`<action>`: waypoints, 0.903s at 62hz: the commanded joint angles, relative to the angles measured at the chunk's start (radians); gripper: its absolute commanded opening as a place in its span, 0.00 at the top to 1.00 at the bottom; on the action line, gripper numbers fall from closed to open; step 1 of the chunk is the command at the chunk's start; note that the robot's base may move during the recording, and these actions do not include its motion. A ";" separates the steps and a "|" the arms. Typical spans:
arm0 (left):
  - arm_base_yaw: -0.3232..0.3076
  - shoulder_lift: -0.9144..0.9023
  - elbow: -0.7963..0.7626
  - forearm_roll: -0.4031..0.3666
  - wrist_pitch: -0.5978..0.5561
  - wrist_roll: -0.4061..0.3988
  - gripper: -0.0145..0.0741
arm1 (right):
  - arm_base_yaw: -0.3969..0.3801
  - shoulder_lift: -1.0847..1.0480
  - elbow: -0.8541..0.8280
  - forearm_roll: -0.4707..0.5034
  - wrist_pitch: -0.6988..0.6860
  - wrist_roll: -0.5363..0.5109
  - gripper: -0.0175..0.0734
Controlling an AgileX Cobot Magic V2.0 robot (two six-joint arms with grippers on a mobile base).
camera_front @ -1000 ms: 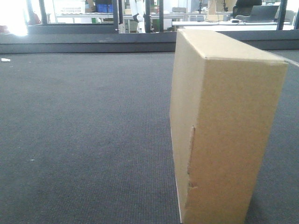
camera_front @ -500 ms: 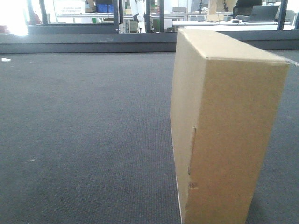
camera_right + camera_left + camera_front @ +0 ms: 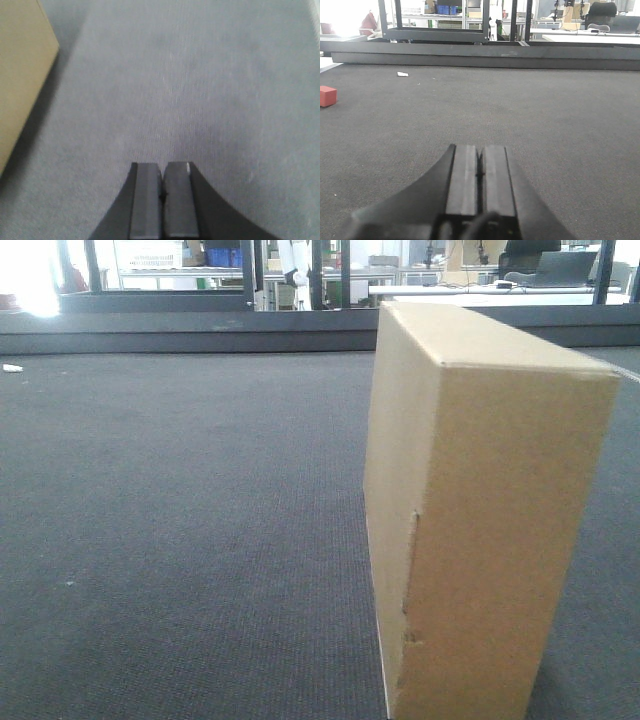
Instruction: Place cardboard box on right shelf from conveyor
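The cardboard box (image 3: 480,510), plain tan with a seam flap on its left face, stands upright on the dark woven conveyor (image 3: 180,500), close to the front camera at the right. In the right wrist view one corner of the cardboard box (image 3: 20,70) shows at the upper left, apart from my right gripper (image 3: 161,167), which is shut with nothing in it above the conveyor (image 3: 200,75). My left gripper (image 3: 480,150) is also shut and empty, low over the conveyor (image 3: 545,115). The right shelf is out of view.
A small red block (image 3: 327,96) and a white scrap (image 3: 402,74) lie on the belt at the left. The conveyor's dark raised edge frame (image 3: 190,332) runs along the back, with black rack uprights (image 3: 440,34) and office desks behind it.
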 commanded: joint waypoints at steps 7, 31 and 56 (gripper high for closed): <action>0.000 -0.006 0.006 -0.005 -0.087 0.000 0.97 | -0.007 0.113 -0.073 0.005 -0.039 0.015 0.75; 0.000 -0.006 0.006 -0.005 -0.087 0.000 0.97 | 0.030 0.315 -0.300 -0.091 0.049 0.238 0.11; 0.000 -0.006 0.006 -0.005 -0.087 0.000 0.97 | 0.356 0.646 -0.703 -0.212 0.241 0.639 0.11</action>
